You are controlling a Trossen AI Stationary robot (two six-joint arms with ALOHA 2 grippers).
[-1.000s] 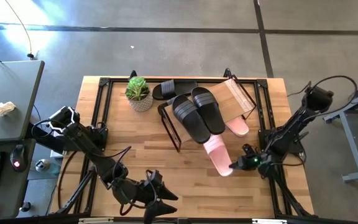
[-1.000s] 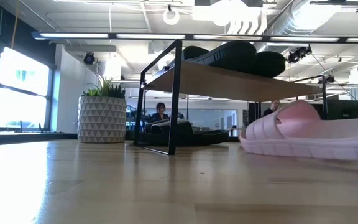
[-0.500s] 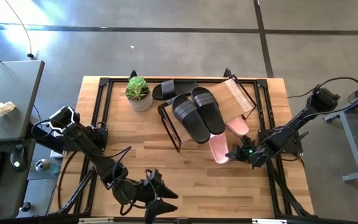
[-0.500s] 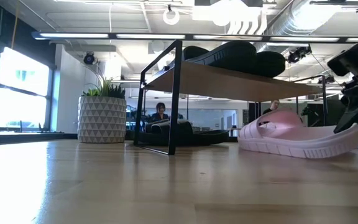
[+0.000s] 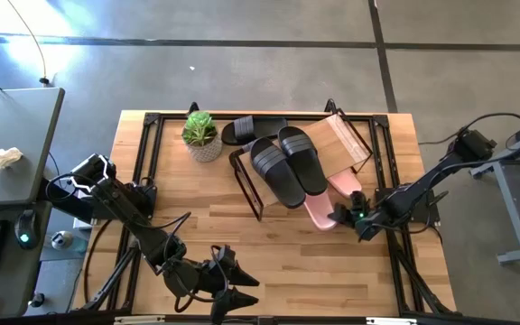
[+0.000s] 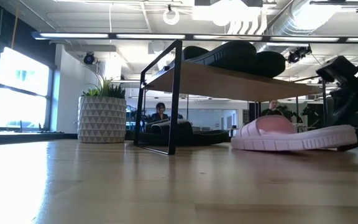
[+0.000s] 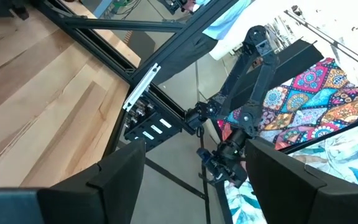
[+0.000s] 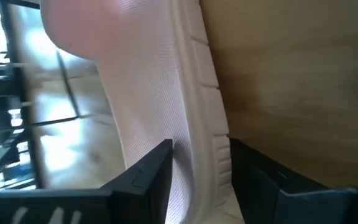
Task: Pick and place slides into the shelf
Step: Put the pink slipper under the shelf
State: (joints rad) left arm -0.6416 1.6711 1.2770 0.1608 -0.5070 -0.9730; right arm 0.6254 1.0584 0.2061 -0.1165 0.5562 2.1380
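Left gripper (image 5: 228, 287): near edge of tabletop, fingers spread, holding nothing.
Right gripper (image 5: 351, 217): toward right edge, fingers either side of pink slide's heel; grip or release, cannot tell.
Pink slide (image 5: 319, 212): flat on tabletop, toe under shelf (image 5: 341, 140).
Black slides (image 5: 289, 164): pair on shelf board.

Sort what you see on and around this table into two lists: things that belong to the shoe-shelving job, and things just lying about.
Job:
pink slide at the right gripper
second pink slide under the shelf
two black slides on the shelf
third black slide behind it

Lying about:
potted plant
crumpled paper on the side desk
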